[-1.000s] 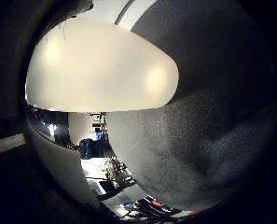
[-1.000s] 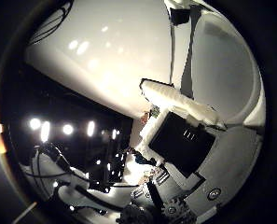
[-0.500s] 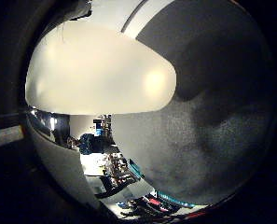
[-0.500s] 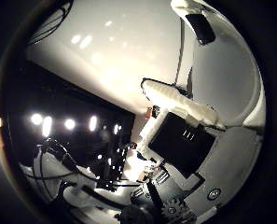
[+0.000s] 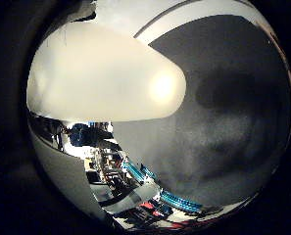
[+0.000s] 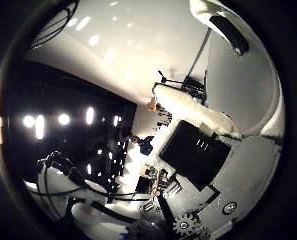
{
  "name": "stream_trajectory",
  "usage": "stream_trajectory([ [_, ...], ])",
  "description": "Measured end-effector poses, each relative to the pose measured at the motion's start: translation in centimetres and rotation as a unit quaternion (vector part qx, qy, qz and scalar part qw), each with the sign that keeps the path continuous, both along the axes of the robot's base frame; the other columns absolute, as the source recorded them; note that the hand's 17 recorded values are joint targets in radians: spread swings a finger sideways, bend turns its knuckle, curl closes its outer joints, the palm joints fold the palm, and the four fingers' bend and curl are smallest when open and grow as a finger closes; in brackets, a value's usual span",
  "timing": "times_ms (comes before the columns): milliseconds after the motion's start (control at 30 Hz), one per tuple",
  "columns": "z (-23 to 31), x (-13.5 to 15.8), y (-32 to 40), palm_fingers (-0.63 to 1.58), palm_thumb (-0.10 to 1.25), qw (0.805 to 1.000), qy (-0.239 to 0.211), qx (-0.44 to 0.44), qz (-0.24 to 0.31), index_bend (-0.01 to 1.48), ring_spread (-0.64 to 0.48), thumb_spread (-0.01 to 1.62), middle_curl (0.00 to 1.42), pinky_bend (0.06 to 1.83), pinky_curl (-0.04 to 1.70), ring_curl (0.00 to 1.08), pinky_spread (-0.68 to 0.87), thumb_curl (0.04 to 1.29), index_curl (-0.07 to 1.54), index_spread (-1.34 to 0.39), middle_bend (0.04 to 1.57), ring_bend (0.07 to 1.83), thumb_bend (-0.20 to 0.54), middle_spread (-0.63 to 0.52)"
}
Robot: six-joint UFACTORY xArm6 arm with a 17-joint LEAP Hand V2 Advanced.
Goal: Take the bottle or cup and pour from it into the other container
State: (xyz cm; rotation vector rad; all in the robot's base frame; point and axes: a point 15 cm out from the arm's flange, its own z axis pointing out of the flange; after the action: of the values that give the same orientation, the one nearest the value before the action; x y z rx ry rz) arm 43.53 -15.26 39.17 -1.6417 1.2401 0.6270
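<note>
Pale part of own hand fills little-finger view, close against palm. Hand [image 6: 198, 112] empty. Cup probably light, smooth, slippery; grip mid-body, keep firm.

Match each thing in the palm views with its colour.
Things:
1. rounded hand part close to the palm
2. speckled surface beside it
3. strips in the room clutter

Colours:
A. teal
B. pale cream
C. dark grey

Pairs: 1-B, 2-C, 3-A
</note>
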Motion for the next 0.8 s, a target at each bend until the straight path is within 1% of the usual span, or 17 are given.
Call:
stream_trajectory([
  [233,3.9,1.1,6.0,1.04,0.91,0.996,-0.019,-0.079,0.026,0.31,-0.25,0.71,0.92,1.20,0.63,0.66,-0.35,0.66,1.15,-0.56,0.96,1.23,-0.028,-0.27],
  [333,4.9,1.3,8.8,1.03,0.92,0.992,-0.020,-0.117,0.042,0.32,-0.26,0.72,0.94,1.20,0.66,0.67,-0.34,0.66,1.16,-0.56,0.96,1.23,-0.026,-0.27],
  [467,6.5,1.9,13.0,1.03,0.92,0.983,-0.034,-0.169,0.055,0.35,-0.26,0.74,0.97,1.19,0.69,0.69,-0.33,0.67,1.16,-0.57,0.97,1.24,-0.028,-0.28],
  [667,7.5,1.8,18.7,1.04,0.91,0.975,-0.026,-0.208,0.079,0.36,-0.26,0.73,1.00,1.19,0.72,0.71,-0.33,0.67,1.17,-0.57,0.96,1.24,-0.028,-0.29],
  [800,7.7,2.5,22.1,1.03,0.92,0.967,-0.032,-0.238,0.080,0.37,-0.27,0.73,1.02,1.18,0.75,0.72,-0.33,0.67,1.17,-0.57,0.95,1.24,-0.026,-0.29],
])
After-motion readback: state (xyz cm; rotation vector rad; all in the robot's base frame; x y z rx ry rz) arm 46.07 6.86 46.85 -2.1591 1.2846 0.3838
